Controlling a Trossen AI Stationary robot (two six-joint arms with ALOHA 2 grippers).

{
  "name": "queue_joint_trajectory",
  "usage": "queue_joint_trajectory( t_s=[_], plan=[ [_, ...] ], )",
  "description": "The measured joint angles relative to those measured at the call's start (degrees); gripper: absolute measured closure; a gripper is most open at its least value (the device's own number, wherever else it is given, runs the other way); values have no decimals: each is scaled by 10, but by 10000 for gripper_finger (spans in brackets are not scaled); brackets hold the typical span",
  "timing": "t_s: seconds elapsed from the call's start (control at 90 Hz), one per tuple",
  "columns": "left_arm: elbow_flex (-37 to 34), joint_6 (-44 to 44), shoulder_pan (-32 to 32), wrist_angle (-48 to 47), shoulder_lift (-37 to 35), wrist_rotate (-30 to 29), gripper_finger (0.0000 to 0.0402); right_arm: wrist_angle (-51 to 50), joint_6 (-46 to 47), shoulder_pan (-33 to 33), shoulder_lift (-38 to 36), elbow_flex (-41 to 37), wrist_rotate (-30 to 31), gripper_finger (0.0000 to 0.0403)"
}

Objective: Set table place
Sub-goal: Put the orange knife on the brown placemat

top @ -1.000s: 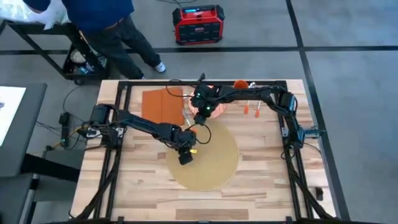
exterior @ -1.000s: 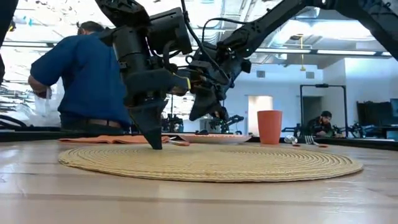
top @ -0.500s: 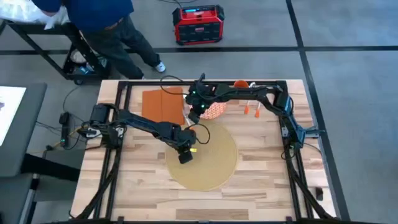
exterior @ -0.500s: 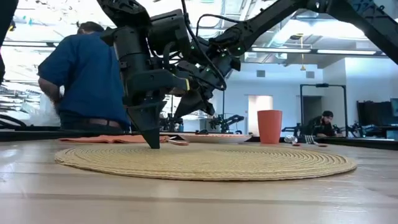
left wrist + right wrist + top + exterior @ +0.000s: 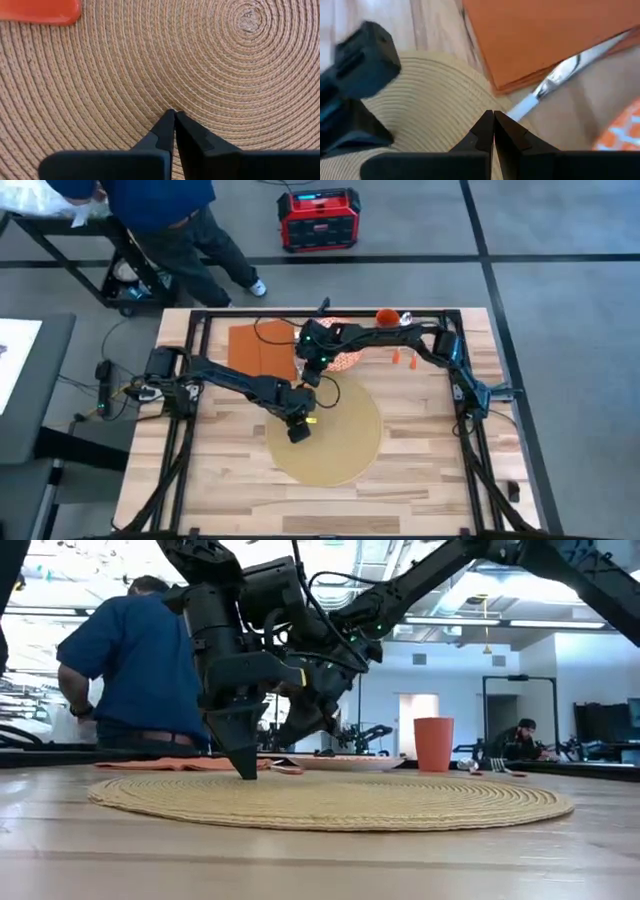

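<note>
The place, a large round tan woven mat, lies flat on the table. My left gripper stands shut on the mat's left part, its tip down on the weave. My right gripper, also shut, hangs in the air over the mat's far edge, beside the rust-orange napkin and a silver utensil. It touches nothing. My left gripper presses its shut fingertips down on the mat's woven top, left of the mat's spiral centre. The fingers come from above and point down. The mat lies flat on the table under them.
An orange-and-white patterned plate sits behind the mat's far edge. An orange cup and small utensils stand at the far right. Black frame rails run along the table's sides. A person in blue stands beyond the far left corner.
My right gripper has swung toward the table's left and turned, staying above the mat's far edge. The mat has slid a little toward the table's left under my left gripper's tip, still flat.
</note>
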Motion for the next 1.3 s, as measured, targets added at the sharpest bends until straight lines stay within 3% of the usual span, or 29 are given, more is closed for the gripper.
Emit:
queue_joint_trajectory(
  t_s=[0.333,0.822,1.044,1.144,1.3],
  plan=[
    [0,18,0,-4,0,-1,402,-4,9,9,25,1,-23,403],
    [0,47,7,8,0,0,402,-182,-12,63,0,-1,-23,403],
    [-1,57,8,10,0,-8,402,-128,-4,100,-54,-2,29,402],
    [0,60,10,25,0,-11,402,-120,-21,91,-70,-2,84,403],
    [1,61,11,23,1,-15,402,-108,-15,49,-60,1,66,403]
  ],
)
